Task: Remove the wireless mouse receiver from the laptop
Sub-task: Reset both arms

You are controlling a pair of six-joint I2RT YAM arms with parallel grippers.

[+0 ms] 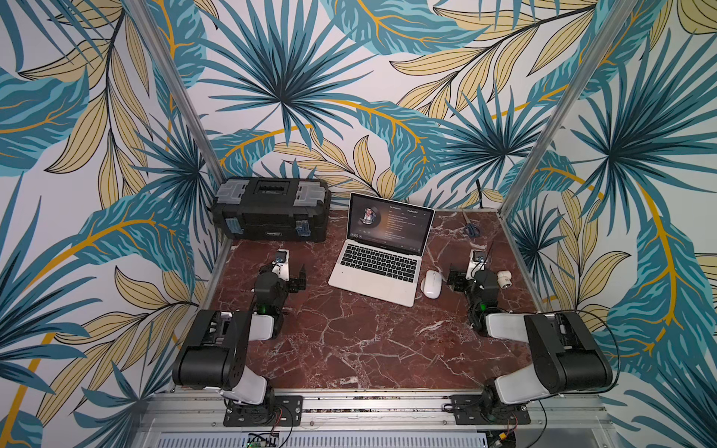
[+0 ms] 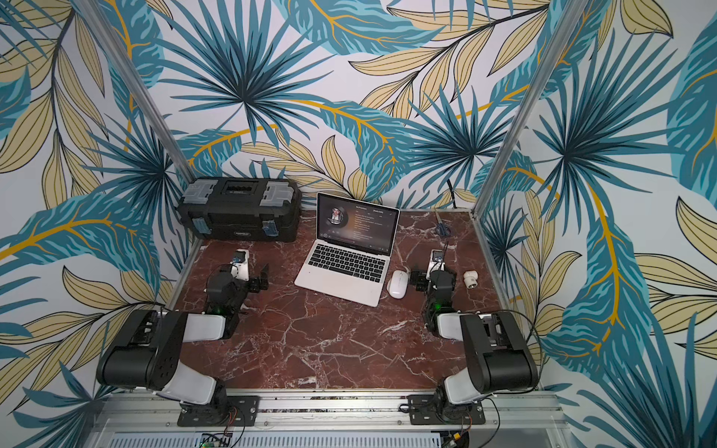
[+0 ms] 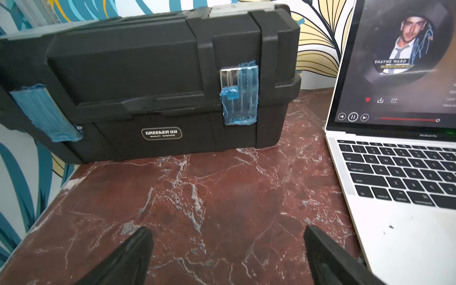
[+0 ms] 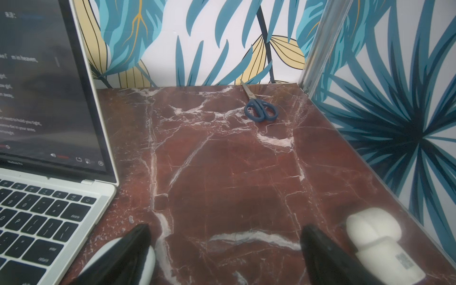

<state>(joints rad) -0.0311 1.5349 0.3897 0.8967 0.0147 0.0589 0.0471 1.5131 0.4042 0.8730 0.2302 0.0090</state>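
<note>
Palm-leaf walls [image 1: 349, 58] around red marble tabletop [image 1: 368, 341]

Black toolbox [image 1: 271, 211] and blue-handled scissors [image 4: 257, 103] rest on marble tabletop [image 1: 349, 341].

The laptop [image 1: 378, 263] sits in the middle of my table [image 1: 349, 349]. The toolbox [image 1: 271, 211] stands at the back, left of it. The mouse [image 1: 432, 284] lies just right of it. The scissors [image 1: 471, 229] lie far back right.

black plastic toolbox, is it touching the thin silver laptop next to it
Apart. The left wrist view shows a bare strip of red marble table between the black plastic toolbox and the thin silver laptop.
</note>
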